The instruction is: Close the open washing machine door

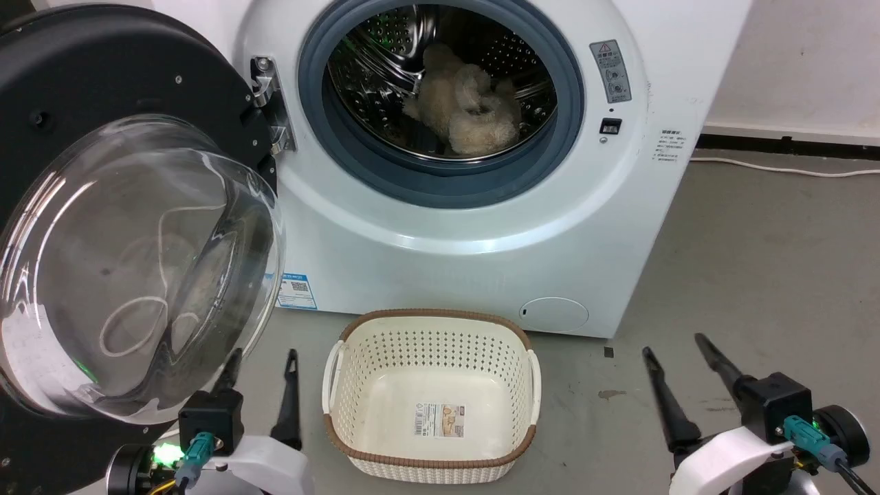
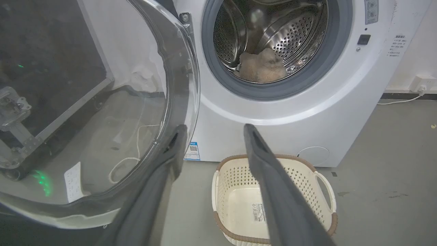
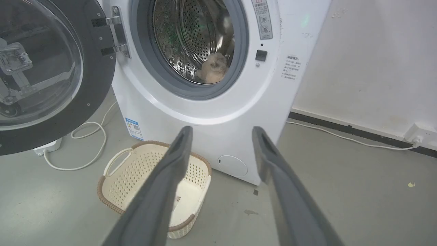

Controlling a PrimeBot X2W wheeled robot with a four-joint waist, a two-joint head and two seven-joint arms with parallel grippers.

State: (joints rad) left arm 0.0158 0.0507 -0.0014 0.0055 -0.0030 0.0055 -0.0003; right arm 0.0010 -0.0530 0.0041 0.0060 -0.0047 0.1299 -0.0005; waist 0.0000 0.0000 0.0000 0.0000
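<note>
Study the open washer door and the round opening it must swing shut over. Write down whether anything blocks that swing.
Nothing visible blocks it. The door hangs open at the left; the fluffy beige item lies well inside the drum, and the basket sits on the floor, seemingly below the door's sweep.

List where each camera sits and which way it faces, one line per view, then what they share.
Head: high, facing forward and down at the washer, washing machine door open at left; left tool and right tool at the bottom corners.
Left wrist: low, beside the door's glass, facing the drum; own fingers.
Right wrist: further right, facing washer obliquely; own fingers.
Shared: all show the basket.
</note>
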